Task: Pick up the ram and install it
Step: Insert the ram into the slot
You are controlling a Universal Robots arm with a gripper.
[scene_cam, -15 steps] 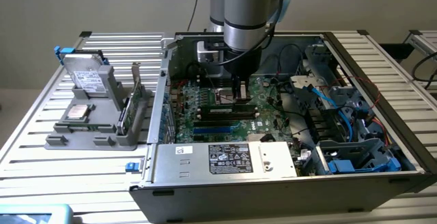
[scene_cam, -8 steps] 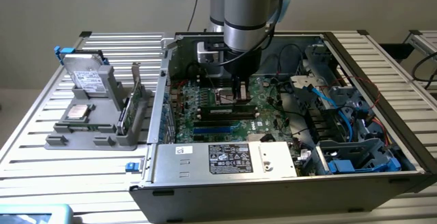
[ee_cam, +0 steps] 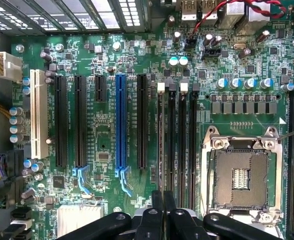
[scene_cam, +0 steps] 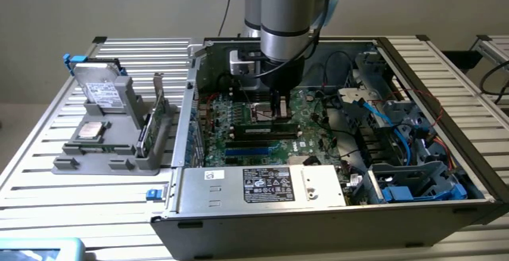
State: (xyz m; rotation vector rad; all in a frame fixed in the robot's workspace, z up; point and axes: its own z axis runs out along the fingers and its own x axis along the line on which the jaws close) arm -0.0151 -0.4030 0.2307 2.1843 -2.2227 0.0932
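An arm (scene_cam: 285, 11) reaches straight down into an open computer case (scene_cam: 445, 94) that lies on a slatted metal table (scene_cam: 47, 183). Its gripper (scene_cam: 278, 117) hangs over the middle of the green motherboard (scene_cam: 314, 109). In the wrist view the gripper (ee_cam: 163, 200) has its two black fingers (ee_cam: 157, 200) pressed together, with nothing visibly pinched between them.

The ram (scene_cam: 269, 131) stands on edge in the bank of memory slots directly beneath the fingertips. It runs across the board from the exterior view's left to its right, with pale labels on its near face. Whether the fingertips touch its upper edge cannot be told.

In the wrist view the shut fingers line up with the narrow memory slots (ee_cam: 171, 145). These lie between the square CPU socket (ee_cam: 239, 175) and a row of shorter expansion slots, one of them blue (ee_cam: 120, 120).

In the exterior view a metal power supply (scene_cam: 263, 183) with a printed label fills the near end of the case. Blue and black cables (scene_cam: 397, 136) crowd the exterior view's right side.

Outside the case, on the exterior view's left, a grey fixture (scene_cam: 68, 165) sits on the table. It holds a hard drive (scene_cam: 104, 85) upright and a green card (scene_cam: 151, 124) on edge.
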